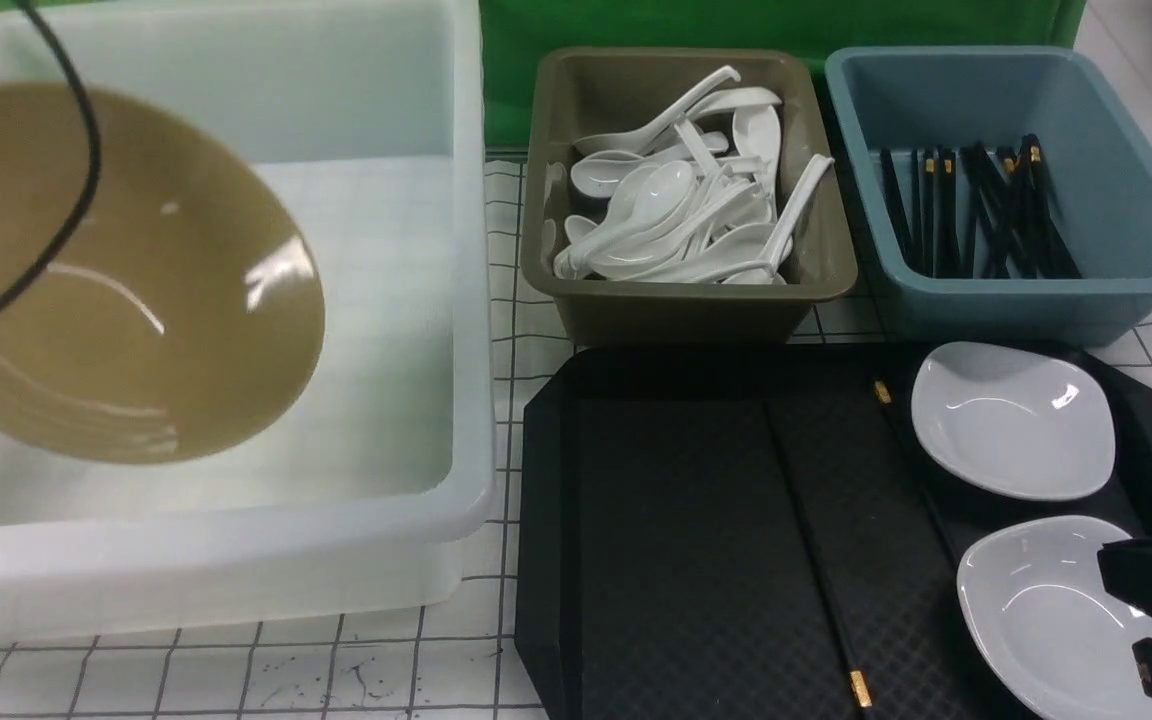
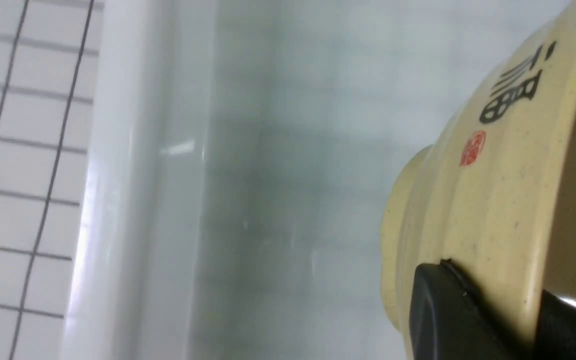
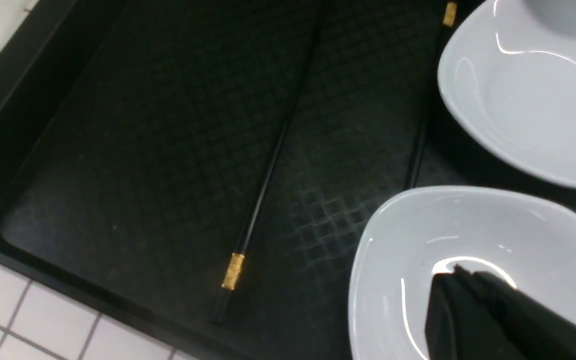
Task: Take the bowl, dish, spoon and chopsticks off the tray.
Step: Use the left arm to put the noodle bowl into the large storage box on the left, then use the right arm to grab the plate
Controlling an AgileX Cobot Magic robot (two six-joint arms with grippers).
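1. The bowl (image 1: pixel 116 280): tilted, off the tray (image 1: pixel 676 560), over the white tub (image 1: pixel 471 330) at the tray's 10 o'clock.
2. My left pincer (image 2: pixel 503 320): pinching the bowl's rim. Only the left wrist view shows this grip and the black lettering (image 2: pixel 515 87).
3. My right pincer (image 3: pixel 468 310): over the near dish (image 3: pixel 408 250); spread or pressed together, I cannot tell.
4. Hazard: the glossy rim may slip, and the bowl would drop hard.

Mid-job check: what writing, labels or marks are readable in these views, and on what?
"福", seen sideways and my best reading: black brush character on the outer wall of the bowl, left wrist view.
Red seal stamp just below that character on the same wall: too small and blurred to read.
Nothing else in any view shows lettering, numbers or a brand.
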